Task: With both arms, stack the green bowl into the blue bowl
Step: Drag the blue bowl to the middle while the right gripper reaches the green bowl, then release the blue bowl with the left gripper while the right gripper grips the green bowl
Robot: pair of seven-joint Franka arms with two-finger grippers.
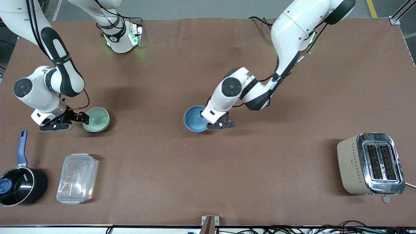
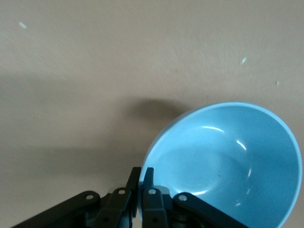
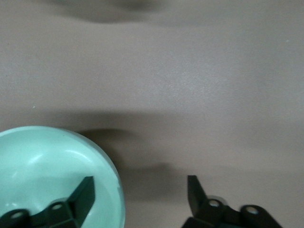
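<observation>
The green bowl [image 1: 98, 120] sits on the brown table toward the right arm's end. My right gripper [image 1: 84, 118] is open and straddles its rim. In the right wrist view one finger [image 3: 83, 192] is inside the green bowl [image 3: 42, 166] and the other finger [image 3: 194, 190] is outside it; the gripper [image 3: 140, 192] touches nothing that I can see. The blue bowl [image 1: 194, 119] is near the table's middle. My left gripper [image 1: 205, 121] is shut on its rim. In the left wrist view the gripper [image 2: 142, 179] pinches the edge of the blue bowl [image 2: 232, 156], which looks tilted.
A black saucepan [image 1: 19, 186] with a blue handle and a clear plastic container [image 1: 77, 178] lie nearer the front camera than the green bowl. A beige toaster [image 1: 370, 164] stands toward the left arm's end, near the front edge.
</observation>
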